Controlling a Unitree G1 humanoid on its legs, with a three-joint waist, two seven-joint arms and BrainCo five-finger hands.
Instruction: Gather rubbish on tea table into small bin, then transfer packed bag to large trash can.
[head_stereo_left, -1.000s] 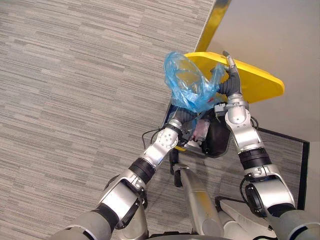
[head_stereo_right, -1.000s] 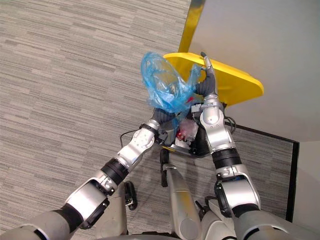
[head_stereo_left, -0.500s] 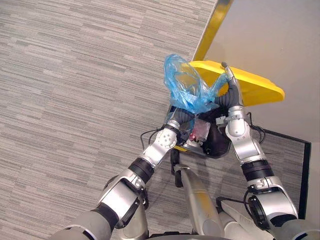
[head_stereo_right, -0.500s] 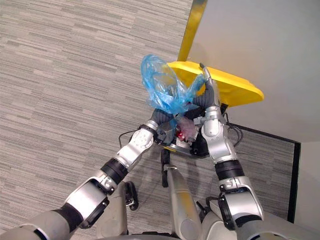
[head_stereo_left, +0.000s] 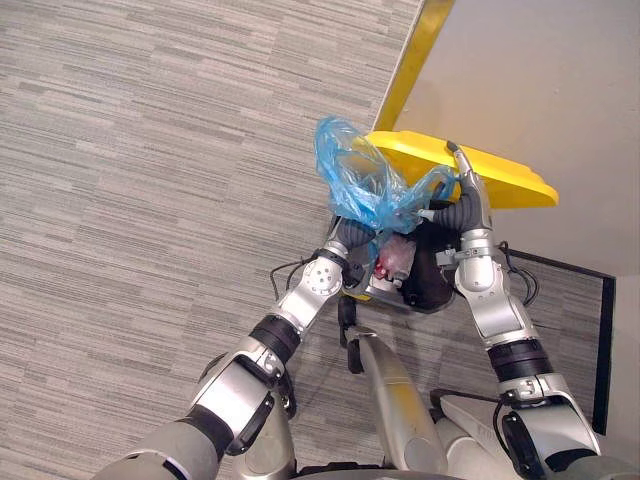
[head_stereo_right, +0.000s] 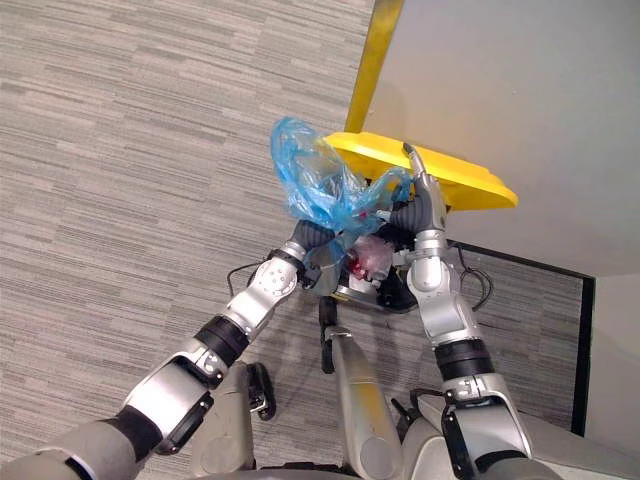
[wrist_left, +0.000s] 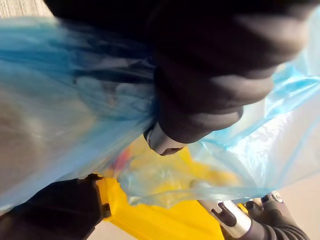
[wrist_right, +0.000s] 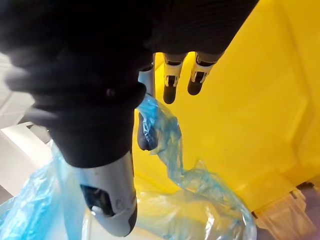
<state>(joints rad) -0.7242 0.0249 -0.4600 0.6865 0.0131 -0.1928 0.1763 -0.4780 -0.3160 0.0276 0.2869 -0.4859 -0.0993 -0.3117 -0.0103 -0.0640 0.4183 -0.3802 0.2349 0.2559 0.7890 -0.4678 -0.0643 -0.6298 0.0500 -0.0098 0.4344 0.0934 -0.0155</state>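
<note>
A blue plastic bag (head_stereo_left: 360, 185) hangs bunched above the dark mouth of the large trash can (head_stereo_left: 432, 285). Reddish rubbish (head_stereo_left: 398, 258) shows through its bottom. My left hand (head_stereo_left: 347, 238) is shut on the bag from below left; in the left wrist view the bag (wrist_left: 60, 100) folds around a fingertip (wrist_left: 162, 142). My right hand (head_stereo_left: 468, 195) is open, its straight fingers (wrist_right: 170, 85) pressing the can's raised yellow lid (head_stereo_left: 500, 178). A strip of the bag (wrist_right: 170, 130) drapes beside its thumb.
The can stands against a pale grey wall (head_stereo_left: 540, 70) with a yellow upright strip (head_stereo_left: 415, 55). Striped grey carpet (head_stereo_left: 150, 150) stretches to the left. A black frame (head_stereo_left: 605, 330) edges the floor at the right.
The whole picture has shifted a little. My left hand has carried the bag slightly left and lower, and my right hand has stayed on the raised lid.
</note>
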